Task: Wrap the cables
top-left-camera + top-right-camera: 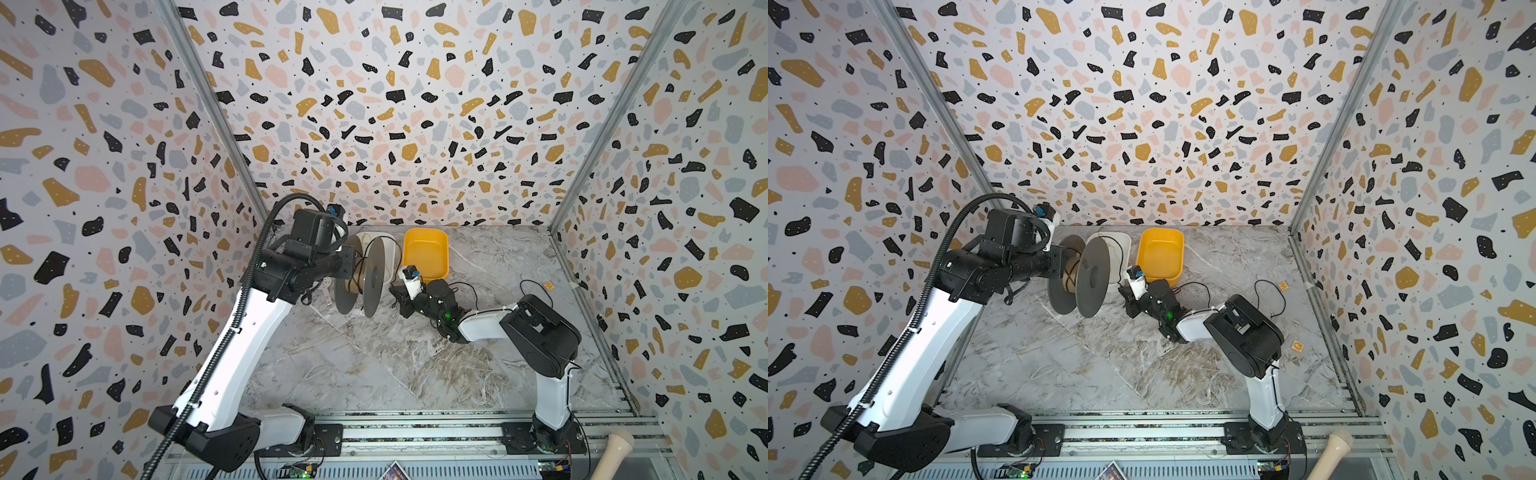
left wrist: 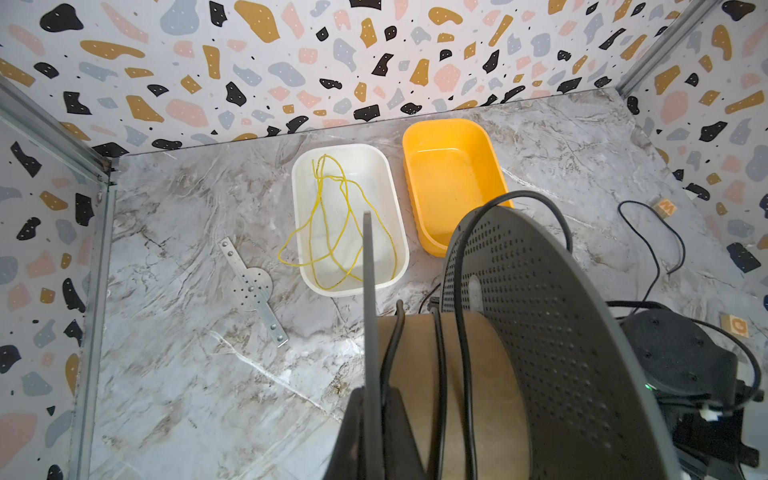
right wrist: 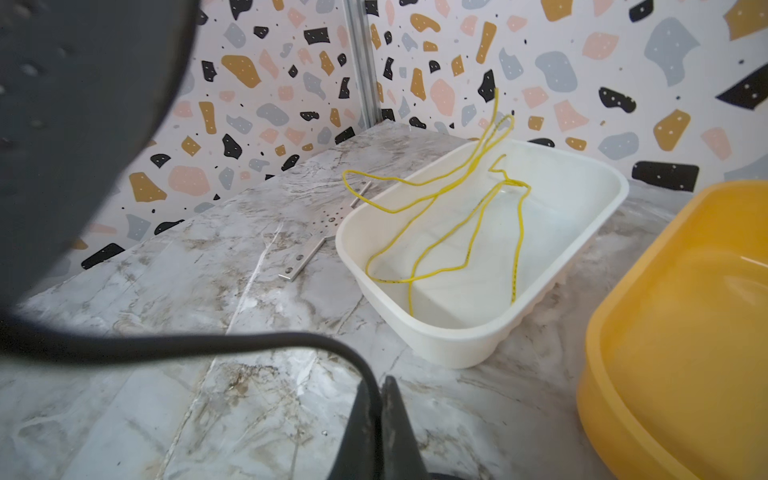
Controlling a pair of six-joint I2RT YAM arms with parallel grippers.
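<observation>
Closest to the left wrist camera, the left gripper (image 2: 374, 399) is clamped on the thin rim of one flange of a dark grey spool (image 2: 540, 332). The flange is pinched edge-on between its fingers (image 2: 349, 436). The spool is turned on its side with both flanges upright and a brown cardboard core (image 2: 490, 407) between them. The black cable (image 2: 463, 353) lies in a few loose turns around that core. One strand arcs out over the perforated flange and down again.

In the right wrist view, the right gripper (image 3: 378, 390) is closed on the same cable. The cable runs out from under the blurred spool flange, crosses the frame and drops between the fingertips.

In both top views that gripper sits low over the marble table (image 1: 374, 374), just beside the spool's outer flange. More of the cable trails in slack loops on the table behind the right wrist.

Beyond the spool stands a white tub (image 2: 299, 199) holding a tangle of thin yellow cord (image 2: 332, 232). A yellow tub (image 2: 490, 145) is just beside it, on the side toward the right arm. A perforated metal bracket (image 2: 249, 286) lies flat on the table on the white tub's other side. Two small lettered wooden blocks (image 2: 663, 206) (image 2: 734, 326) rest near the right wall.
</observation>
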